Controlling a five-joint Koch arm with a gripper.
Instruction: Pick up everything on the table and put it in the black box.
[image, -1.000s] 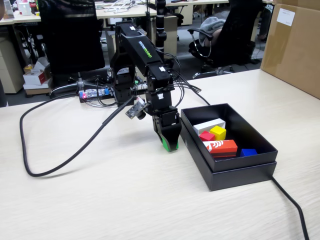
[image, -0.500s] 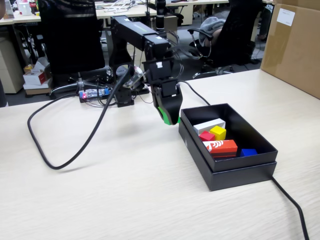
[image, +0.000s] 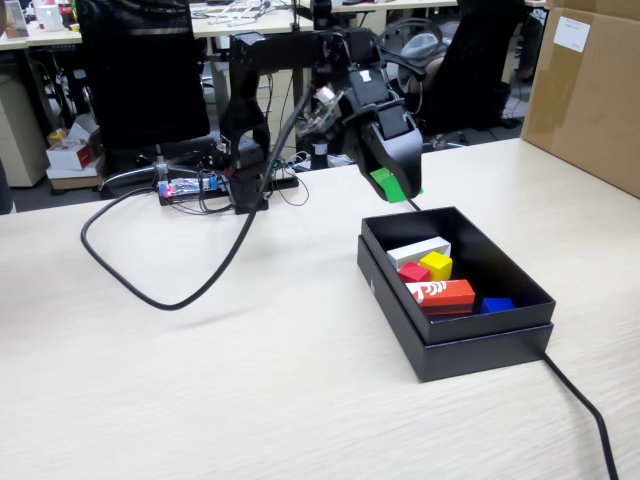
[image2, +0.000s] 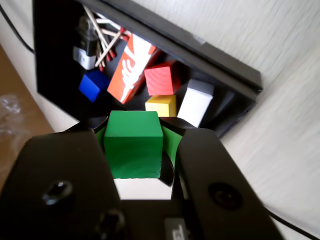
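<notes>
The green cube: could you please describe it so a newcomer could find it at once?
Find the black box on the table, then look above its far corner to the gripper. The green cube sits clamped between its jaws, the only cube in the air; the red cube and yellow cube lie inside the box.

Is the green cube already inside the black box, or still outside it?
Outside. The gripper holds the green cube in the air above the black box.

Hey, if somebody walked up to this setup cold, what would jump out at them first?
Probably the green cube clamped in the gripper, held in the air near the far end of the black box. Next, the bright blocks already inside the box: a red cube, a yellow cube and a long orange-red block.
</notes>
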